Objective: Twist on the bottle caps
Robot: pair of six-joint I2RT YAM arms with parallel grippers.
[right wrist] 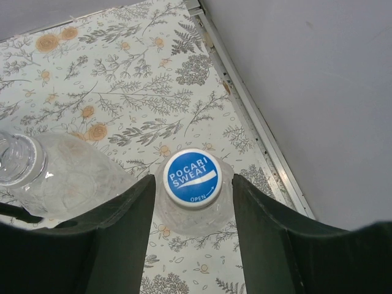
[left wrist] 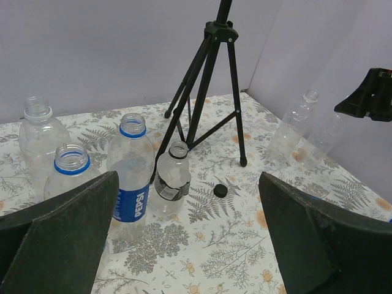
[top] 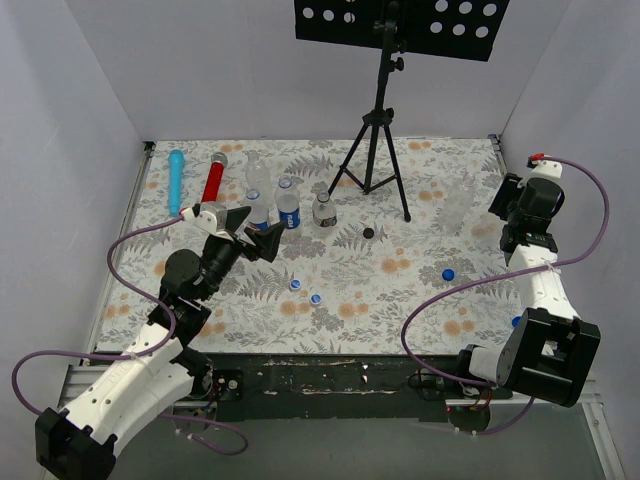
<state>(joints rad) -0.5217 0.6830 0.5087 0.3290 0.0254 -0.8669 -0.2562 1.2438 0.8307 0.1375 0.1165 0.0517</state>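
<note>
My right gripper [right wrist: 193, 184] is open, its fingers on either side of a blue "Pocari Sweat" cap [right wrist: 192, 178] that sits on a clear bottle at the table's far right; small gaps show on both sides. An uncapped clear bottle [right wrist: 18, 160] stands just left of it. My left gripper [left wrist: 187, 208] is open and empty, above the table near several uncapped bottles, among them a Pepsi bottle [left wrist: 131, 177] and a small bottle [left wrist: 173, 180]. A black cap [left wrist: 220, 190] lies beyond them. In the top view, loose blue caps [top: 296, 284] [top: 316, 298] [top: 448, 273] lie on the floral cloth.
A black tripod [top: 378, 130] stands at the back centre, its legs close to the bottles. A long blue cylinder [top: 176, 180] and a red one [top: 213, 180] lie at the back left. Another blue cap [top: 516, 321] lies by the right arm. White walls enclose the table.
</note>
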